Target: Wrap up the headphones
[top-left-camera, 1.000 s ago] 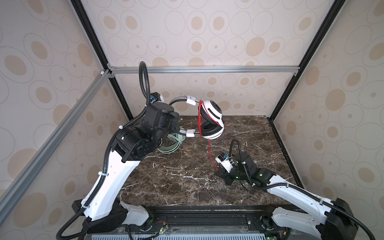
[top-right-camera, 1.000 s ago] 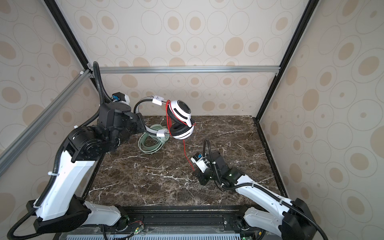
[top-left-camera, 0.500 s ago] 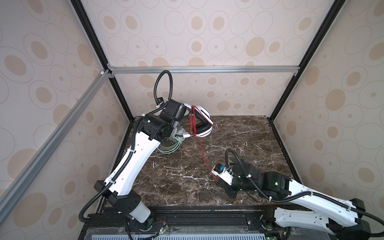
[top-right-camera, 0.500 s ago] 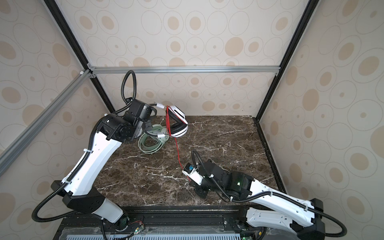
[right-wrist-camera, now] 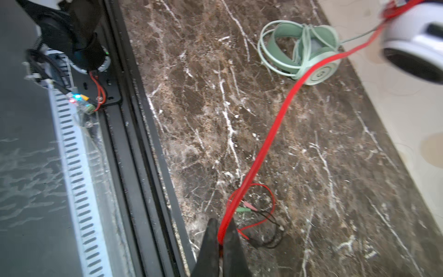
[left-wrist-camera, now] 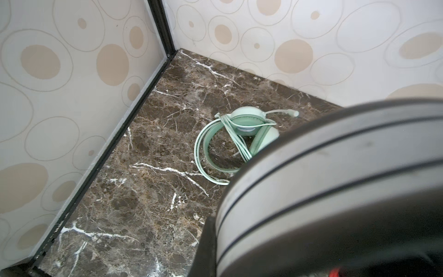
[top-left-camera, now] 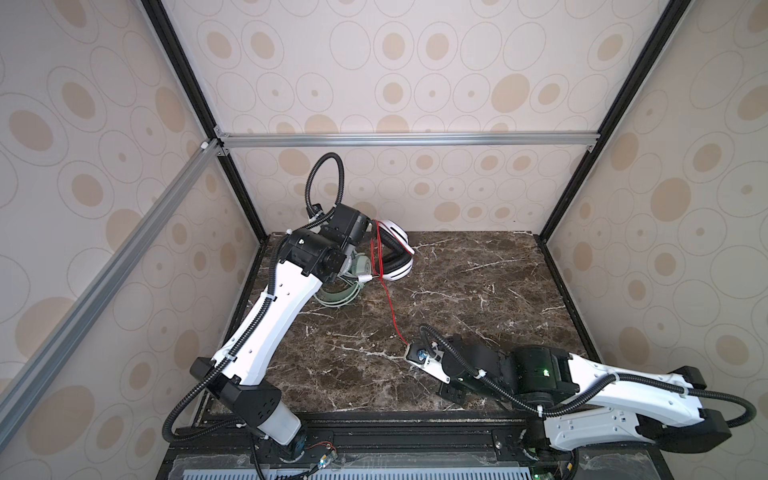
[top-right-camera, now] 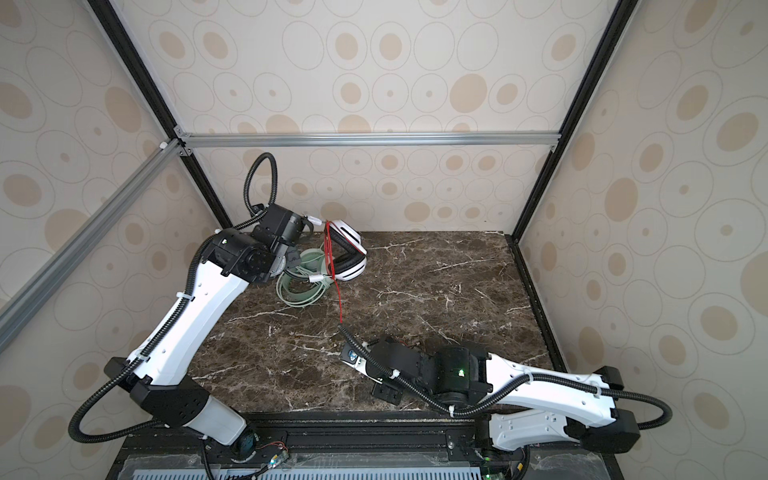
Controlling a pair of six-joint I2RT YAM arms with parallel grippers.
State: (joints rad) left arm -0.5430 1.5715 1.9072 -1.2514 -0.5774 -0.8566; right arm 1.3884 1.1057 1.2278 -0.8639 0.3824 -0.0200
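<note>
1. The mint-green headset (top-left-camera: pixel 338 296) (top-right-camera: pixel 302 286) is lying on the marble table (top-left-camera: pixel 478 291) close to the back-left corner. Its pale green cable (left-wrist-camera: pixel 236 141) is winding around the band and cups (every place below is given from this headset).
2. The white-and-black headset (top-left-camera: pixel 395 254) (top-right-camera: pixel 350 258) is hanging just beside the mint-green headset, on the side away from the left wall. I cannot tell whether its lower cup is touching the marble.
3. The left gripper (top-right-camera: pixel 305 228) is hovering above the mint-green headset and is clenching the grey headband (left-wrist-camera: pixel 335 167). In the left wrist view that band is filling the near corner and is hiding the fingers themselves.
4. The red cable (top-left-camera: pixel 390 308) (right-wrist-camera: pixel 275 129) is crossing the white-and-black headset in several turns. From there it is running in a straight line away from the mint-green headset toward the front of the table.
5. The right gripper (right-wrist-camera: pixel 221 242) is sitting low over the marble, well apart from the mint-green headset, near the front edge. Its fingers (right-wrist-camera: pixel 211 239) are pinching the red cable between them.
6. Beyond that pinch, thin red and black wires (right-wrist-camera: pixel 271 215) are looping on the marble. A pink and a green plug (right-wrist-camera: pixel 247 208) are lying among them, equally far from the mint-green headset.
</note>
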